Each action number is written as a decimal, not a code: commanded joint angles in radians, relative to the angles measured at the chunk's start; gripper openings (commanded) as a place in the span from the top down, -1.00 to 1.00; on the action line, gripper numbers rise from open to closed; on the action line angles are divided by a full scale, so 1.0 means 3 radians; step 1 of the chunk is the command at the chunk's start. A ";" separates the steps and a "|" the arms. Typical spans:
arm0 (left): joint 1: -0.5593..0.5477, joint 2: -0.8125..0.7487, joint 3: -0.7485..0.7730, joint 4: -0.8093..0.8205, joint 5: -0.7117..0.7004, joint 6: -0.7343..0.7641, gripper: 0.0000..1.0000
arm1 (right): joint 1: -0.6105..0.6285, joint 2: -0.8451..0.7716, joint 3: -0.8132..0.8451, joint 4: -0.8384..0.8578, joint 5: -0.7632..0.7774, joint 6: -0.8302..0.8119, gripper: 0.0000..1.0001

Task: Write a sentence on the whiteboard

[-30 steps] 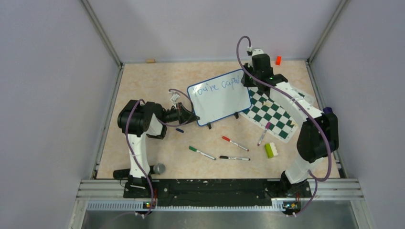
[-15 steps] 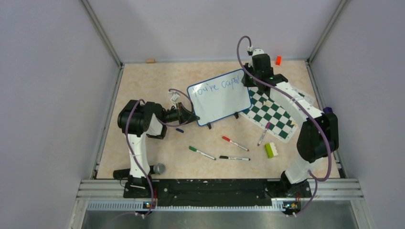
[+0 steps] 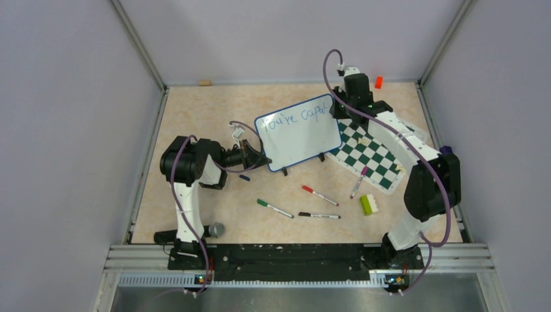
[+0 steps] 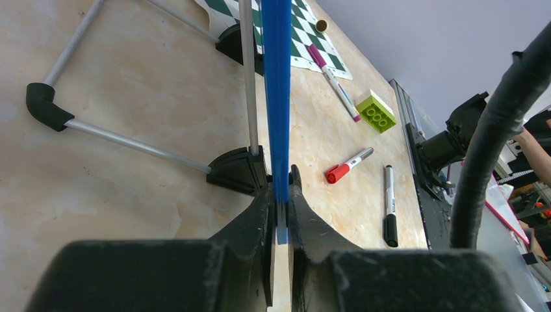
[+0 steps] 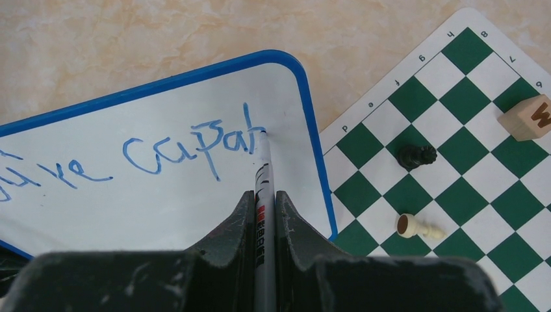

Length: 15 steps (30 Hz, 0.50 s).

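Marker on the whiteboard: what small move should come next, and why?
Probably a short stroke curving down and back left to close the "b": the right gripper holds the marker with its tip at the end of "capab", close to the whiteboard frame, and the word looks unfinished.

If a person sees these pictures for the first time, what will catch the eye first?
The blue-framed whiteboard stands at mid-table, with the left gripper clamped on its left edge. The right gripper holds a marker with its tip on the board, at the end of the unfinished blue sentence, "You're capab". To the right of the board lies a green-and-white chess mat.
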 commanded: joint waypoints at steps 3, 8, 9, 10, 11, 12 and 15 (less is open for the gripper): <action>0.0011 -0.0107 -0.0037 0.0241 0.0151 0.0054 0.90 | -0.0047 -0.0039 -0.0032 -0.0018 -0.0173 -0.0030 1.00; 0.0011 -0.0107 -0.0037 0.0241 0.0151 0.0051 0.90 | -0.0046 -0.0041 -0.0013 -0.0016 -0.0286 -0.0034 1.00; 0.0011 -0.0110 -0.0039 0.0241 0.0150 0.0053 0.90 | -0.0049 -0.0041 -0.0008 -0.0017 -0.0293 -0.0031 1.00; 0.0011 -0.0107 -0.0035 0.0241 0.0148 0.0053 0.90 | -0.0051 -0.0041 -0.0004 -0.0021 -0.0297 -0.0027 1.00; 0.0011 -0.0108 -0.0035 0.0241 0.0150 0.0053 0.90 | -0.0047 -0.0044 0.0003 -0.0017 -0.0300 -0.0030 1.00; 0.0011 -0.0110 -0.0038 0.0241 0.0147 0.0054 0.90 | -0.0046 -0.0045 0.0012 -0.0022 -0.0298 -0.0026 1.00; 0.0011 -0.0109 -0.0035 0.0241 0.0151 0.0060 0.91 | -0.0047 -0.0073 0.0024 -0.0032 -0.0252 -0.0030 1.00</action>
